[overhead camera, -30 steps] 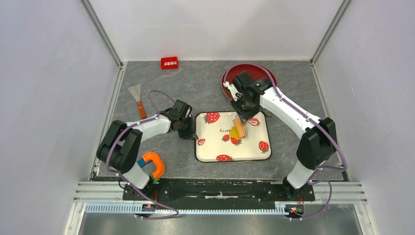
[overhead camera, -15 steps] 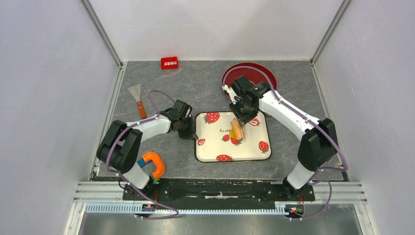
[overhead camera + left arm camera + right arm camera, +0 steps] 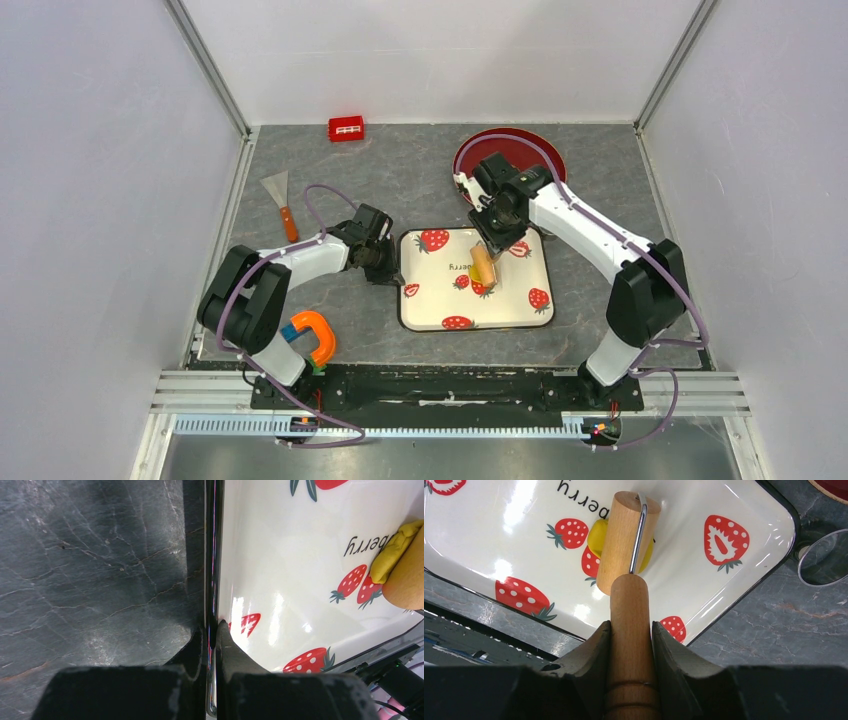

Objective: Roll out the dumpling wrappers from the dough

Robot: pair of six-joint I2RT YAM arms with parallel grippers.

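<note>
A white strawberry-print tray (image 3: 512, 300) lies mid-table. On it sits the yellow dough (image 3: 596, 536), a lump mostly under the wooden roller (image 3: 626, 535), with its edges showing on both sides. My right gripper (image 3: 631, 627) is shut on the roller's handle, reaching in from the tray's far side (image 3: 492, 238). My left gripper (image 3: 214, 630) is shut on the tray's left rim (image 3: 214, 555). From that side the dough (image 3: 395, 550) bulges against the roller (image 3: 407, 582). The dumpling wrappers are out of view.
A red plate (image 3: 535, 150) sits behind the tray, with a clear drinking glass (image 3: 824, 560) on the mat beside it. A scraper (image 3: 281, 203) and a small red box (image 3: 346, 128) lie at the far left. An orange clamp (image 3: 315, 337) stands near the left arm's base.
The right gripper has lowered the roller onto the dough. The left gripper has kept its hold on the tray rim.
</note>
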